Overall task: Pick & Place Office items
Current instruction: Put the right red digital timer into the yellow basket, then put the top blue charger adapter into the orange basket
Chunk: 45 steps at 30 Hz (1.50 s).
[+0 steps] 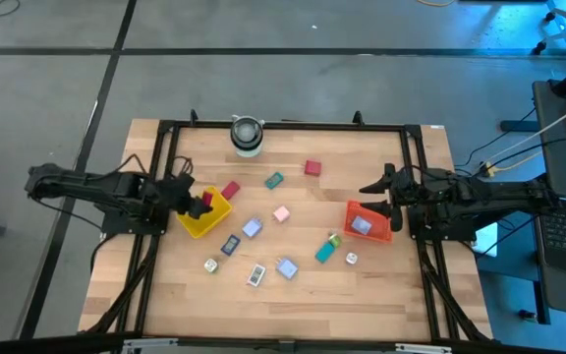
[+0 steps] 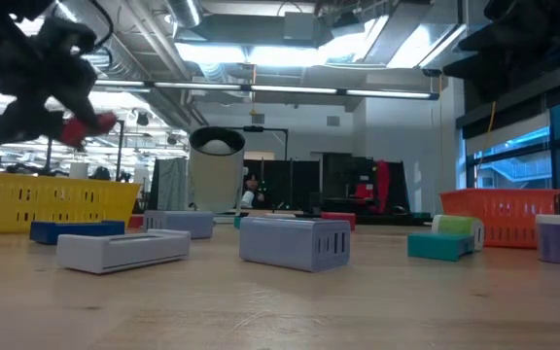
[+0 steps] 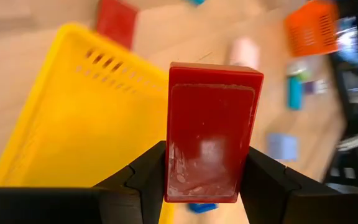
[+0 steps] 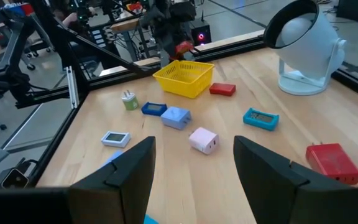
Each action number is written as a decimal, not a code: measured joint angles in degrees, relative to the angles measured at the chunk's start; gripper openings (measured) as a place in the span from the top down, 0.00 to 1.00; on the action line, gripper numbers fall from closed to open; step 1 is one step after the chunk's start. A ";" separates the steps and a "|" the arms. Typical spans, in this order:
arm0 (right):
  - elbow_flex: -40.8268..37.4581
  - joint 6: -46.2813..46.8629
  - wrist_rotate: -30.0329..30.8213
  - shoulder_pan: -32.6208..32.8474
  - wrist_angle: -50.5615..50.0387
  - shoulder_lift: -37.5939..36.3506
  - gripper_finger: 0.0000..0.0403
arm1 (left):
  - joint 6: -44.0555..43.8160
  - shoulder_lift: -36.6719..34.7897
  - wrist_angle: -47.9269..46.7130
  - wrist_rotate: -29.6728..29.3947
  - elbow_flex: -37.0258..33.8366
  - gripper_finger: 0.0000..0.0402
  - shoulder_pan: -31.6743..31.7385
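One red block (image 3: 210, 134) was clamped in the left tool (image 3: 207, 180), above the yellow tray (image 3: 73, 130). We found the right tool (image 4: 194, 165) released by the orange tray (image 1: 381, 228), which held one pale item (image 1: 362, 225). We judged most items (image 1: 281, 213) unsorted on the surface (image 1: 293, 295).

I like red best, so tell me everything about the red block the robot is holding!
The red block is a flat, glossy rectangle with rounded corners and a raised face panel, plastic-looking. The left gripper pinches its lower end between two dark fingers, holding it in the air above the yellow tray. Nothing else touches it.
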 joint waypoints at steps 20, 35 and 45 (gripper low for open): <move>0.00 -1.66 -1.63 0.00 0.00 0.02 0.46 | 6.32 18.99 0.30 7.79 0.07 0.59 11.38; 0.00 -1.60 -1.63 0.00 -0.02 0.02 0.46 | 13.93 24.99 8.31 13.75 0.09 0.47 15.19; 0.00 -1.45 -3.66 0.00 -0.05 0.02 0.46 | 14.31 24.86 10.25 13.79 0.07 0.43 16.24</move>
